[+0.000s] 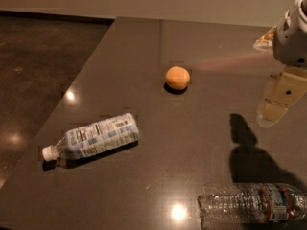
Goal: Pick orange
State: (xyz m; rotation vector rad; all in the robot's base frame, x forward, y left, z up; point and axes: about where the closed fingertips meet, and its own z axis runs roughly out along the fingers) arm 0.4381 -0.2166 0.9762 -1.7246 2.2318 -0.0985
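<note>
The orange (177, 77) is a small round fruit that sits upright on the dark grey table (144, 42), a little behind its middle. My gripper (279, 97) hangs at the right edge of the view, above the table, to the right of the orange and slightly nearer the camera. It is well apart from the orange and touches nothing. Its shadow falls on the table below it.
A labelled plastic bottle (93, 138) with a white cap lies on its side at the front left. A clear water bottle (254, 204) lies on its side at the front right. The table's left edge runs diagonally, with dark floor (33, 71) beyond it.
</note>
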